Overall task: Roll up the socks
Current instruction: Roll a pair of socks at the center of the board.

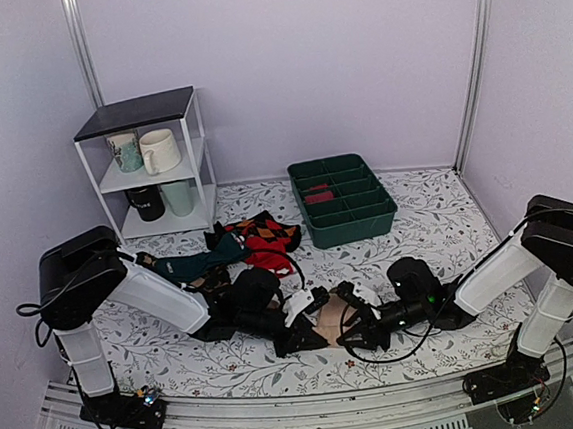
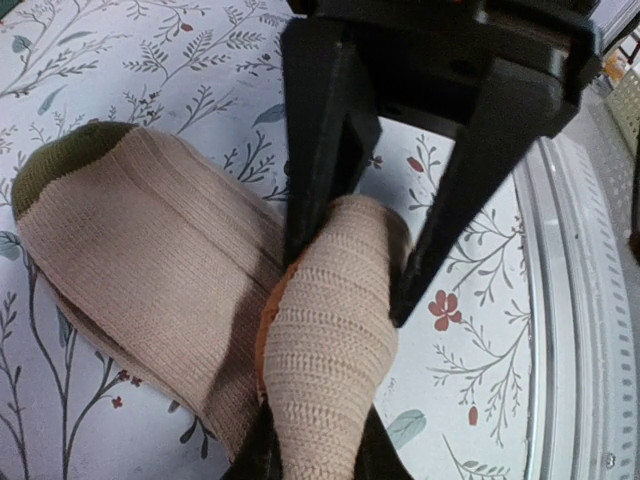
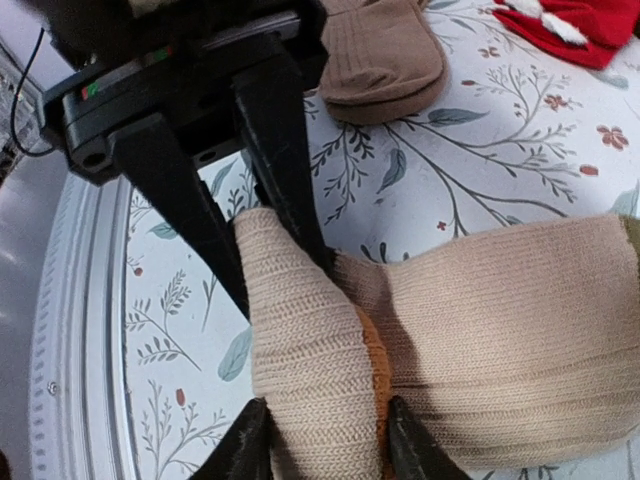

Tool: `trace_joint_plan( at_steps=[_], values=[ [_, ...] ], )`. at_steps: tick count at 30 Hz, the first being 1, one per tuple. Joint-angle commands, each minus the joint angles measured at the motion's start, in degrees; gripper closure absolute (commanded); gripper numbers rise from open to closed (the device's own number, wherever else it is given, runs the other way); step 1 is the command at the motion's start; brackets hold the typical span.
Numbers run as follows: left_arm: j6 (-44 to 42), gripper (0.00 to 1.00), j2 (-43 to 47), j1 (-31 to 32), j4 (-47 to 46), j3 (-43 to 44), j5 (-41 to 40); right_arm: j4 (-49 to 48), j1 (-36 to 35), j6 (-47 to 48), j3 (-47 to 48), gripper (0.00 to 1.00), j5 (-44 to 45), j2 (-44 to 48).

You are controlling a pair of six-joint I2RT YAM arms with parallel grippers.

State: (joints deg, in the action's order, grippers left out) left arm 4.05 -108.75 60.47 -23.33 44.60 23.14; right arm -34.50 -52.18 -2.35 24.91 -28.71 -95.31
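At the front of the floral-print table [image 1: 439,231], pinching the rolled end of ribbed beige knit socks [image 2: 330,330] between left fingers [image 2: 320,150], clamping it between right fingers [image 3: 285,160] too.

Soft even light from above, weak shadows, wrist views sharp up close, bowed at edges
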Motion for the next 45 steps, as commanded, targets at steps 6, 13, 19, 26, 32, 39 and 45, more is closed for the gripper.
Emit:
trace_joint_plan(
  at_steps=[6, 13, 19, 26, 32, 39, 45],
  values=[
    [-0.2, 0.99, -4.6, 0.2, 14.9, -3.1, -7.9, 8.8, -0.3, -5.5, 2.7, 0.86, 0.3, -4.5],
    [-8.9, 0.58, 9.9, 3.9, -1.1, -8.5, -19.9, 9.7, 2.3, -12.4, 3.0, 0.87, -7.0, -10.6],
    [-25.2, 0.49, 16.9, 8.0, -23.9, -19.6, -19.5, 13.2, 5.0, -16.4, 2.4, 0.87, -11.2, -10.6],
    [-35.0, 0.26, 12.3, 8.4, -30.9, -20.5, -18.8, 23.9, 6.5, -15.2, 6.0, 0.87, -13.3, -9.9],
    [-39.9, 0.03, 7.0, 8.1, -32.7, -17.5, -19.4, 27.0, 6.9, -13.1, 7.9, 0.87, -14.2, -10.3],
    [-39.8, 0.12, 4.7, 7.8, -25.6, -14.3, -14.4, 27.1, 7.0, -13.0, 8.1, 0.88, -14.2, -11.1],
    [-38.9, 0.37, 1.8, 7.6, -20.2, -10.8, -15.7, 27.0, 7.0, -12.8, 8.1, 0.88, -14.6, -11.3]
  ],
)
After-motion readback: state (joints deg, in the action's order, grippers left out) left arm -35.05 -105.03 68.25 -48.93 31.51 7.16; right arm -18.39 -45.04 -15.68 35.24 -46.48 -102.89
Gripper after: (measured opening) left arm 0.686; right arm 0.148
